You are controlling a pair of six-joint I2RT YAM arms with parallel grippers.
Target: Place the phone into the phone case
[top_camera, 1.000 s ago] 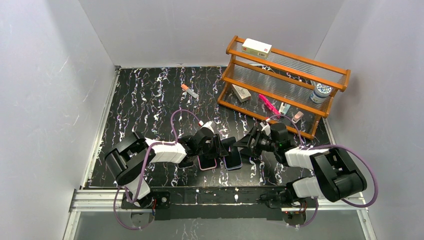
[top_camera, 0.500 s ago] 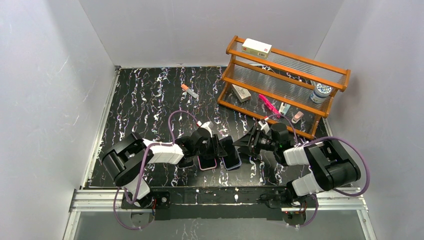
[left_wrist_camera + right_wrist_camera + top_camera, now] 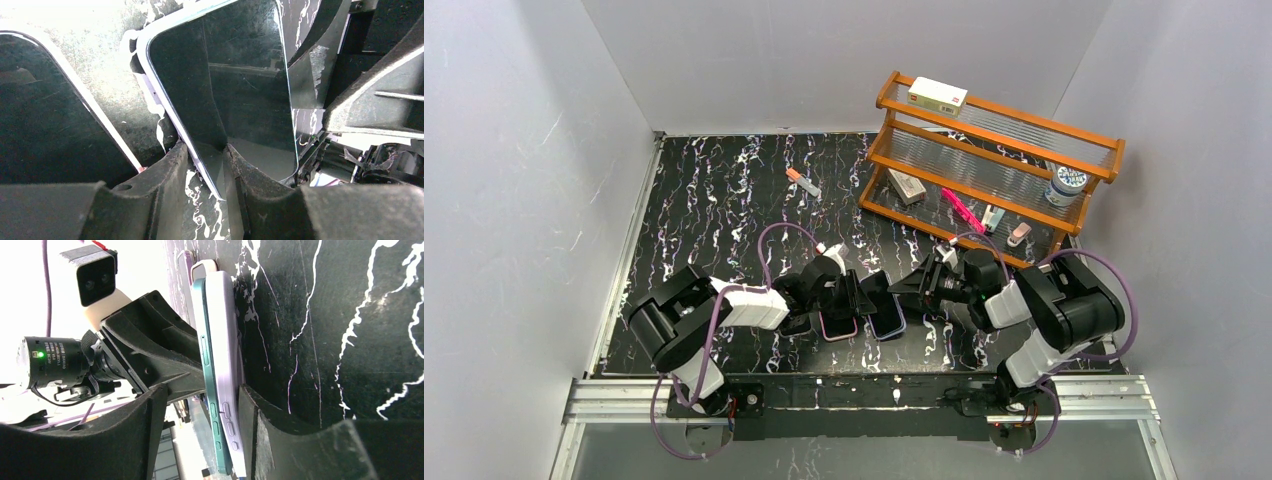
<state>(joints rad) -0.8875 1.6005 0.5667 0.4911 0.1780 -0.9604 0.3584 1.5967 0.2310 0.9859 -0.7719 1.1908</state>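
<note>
The fingers (image 3: 170,175) are pinching the pale-rimmed phone's (image 3: 240,85) near edge; another dark, pale-edged device (image 3: 45,125) is lying just left of it on the marbled bench (image 3: 107,65).

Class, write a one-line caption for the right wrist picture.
Green phone edge-on against its lilac case, both inside the open right claw.

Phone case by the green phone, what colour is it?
The phone case is pale lilac; the right wrist view shows it best.
</note>
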